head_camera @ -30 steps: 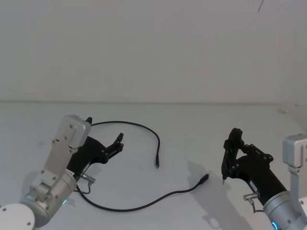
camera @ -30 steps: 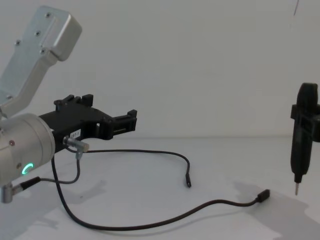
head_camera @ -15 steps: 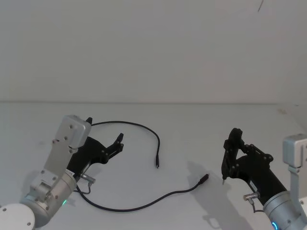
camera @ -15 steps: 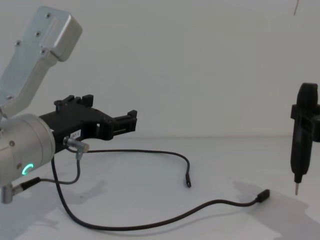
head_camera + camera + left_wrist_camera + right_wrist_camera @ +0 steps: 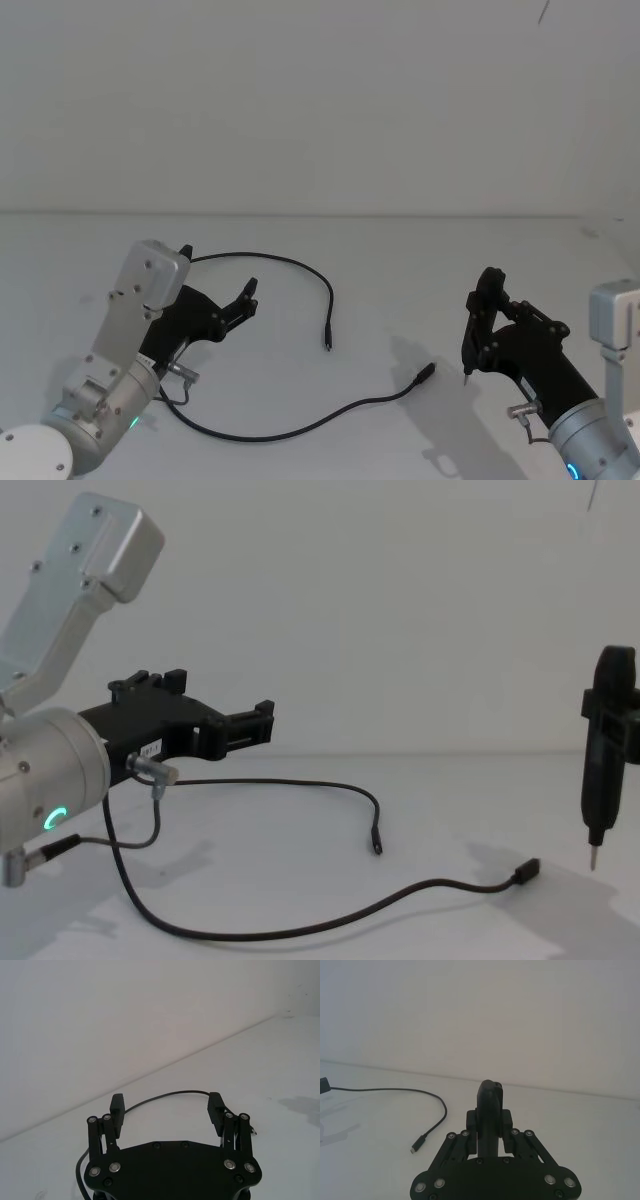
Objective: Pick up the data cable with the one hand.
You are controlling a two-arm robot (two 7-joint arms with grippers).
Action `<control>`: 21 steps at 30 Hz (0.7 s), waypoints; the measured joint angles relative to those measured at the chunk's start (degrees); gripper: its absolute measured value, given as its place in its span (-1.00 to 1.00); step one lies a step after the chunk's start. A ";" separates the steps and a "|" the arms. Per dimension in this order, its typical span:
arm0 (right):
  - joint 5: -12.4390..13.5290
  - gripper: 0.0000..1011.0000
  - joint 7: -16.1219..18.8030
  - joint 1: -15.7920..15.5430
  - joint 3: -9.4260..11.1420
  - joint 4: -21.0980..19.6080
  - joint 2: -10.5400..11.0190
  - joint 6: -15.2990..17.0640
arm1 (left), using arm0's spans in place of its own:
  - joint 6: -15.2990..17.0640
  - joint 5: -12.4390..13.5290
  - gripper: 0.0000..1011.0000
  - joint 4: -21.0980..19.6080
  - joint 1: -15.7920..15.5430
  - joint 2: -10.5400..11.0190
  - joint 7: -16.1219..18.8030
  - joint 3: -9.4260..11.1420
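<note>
The data cable [image 5: 300, 268] lies in a wide loop on the white table [image 5: 400, 270], one plug [image 5: 326, 343] near the middle and the other plug [image 5: 424, 374] to the right. My left gripper [image 5: 218, 272] hovers open over the loop's left side, nothing between its fingers. In the left wrist view the cable [image 5: 170, 1094] runs on the table just beyond the left gripper [image 5: 166, 1105]. The chest view shows the left gripper [image 5: 222, 705] above the cable [image 5: 300, 783]. My right gripper [image 5: 495, 325] stands at the right, shut on a slim black tool [image 5: 480, 320].
A short grey wire with silver connectors [image 5: 175, 372] hangs at my left wrist. The black tool [image 5: 608, 750] points its thin metal tip down near the right plug [image 5: 525, 870]. A pale wall [image 5: 320, 100] rises behind the table.
</note>
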 joint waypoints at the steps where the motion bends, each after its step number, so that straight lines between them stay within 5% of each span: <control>1: 0.00 -0.45 0.00 0.00 0.00 0.00 0.00 0.00 | 0.01 0.00 0.98 0.00 0.00 0.00 -0.02 0.00; 9: 0.00 -0.45 0.00 0.00 0.00 0.00 0.00 0.00 | 0.28 -0.12 0.98 -0.11 -0.26 0.14 -0.99 0.04; 21: 0.00 -0.45 0.00 0.00 0.00 0.00 0.00 0.00 | 4.35 -3.31 0.98 -1.76 -2.52 2.33 -9.16 0.60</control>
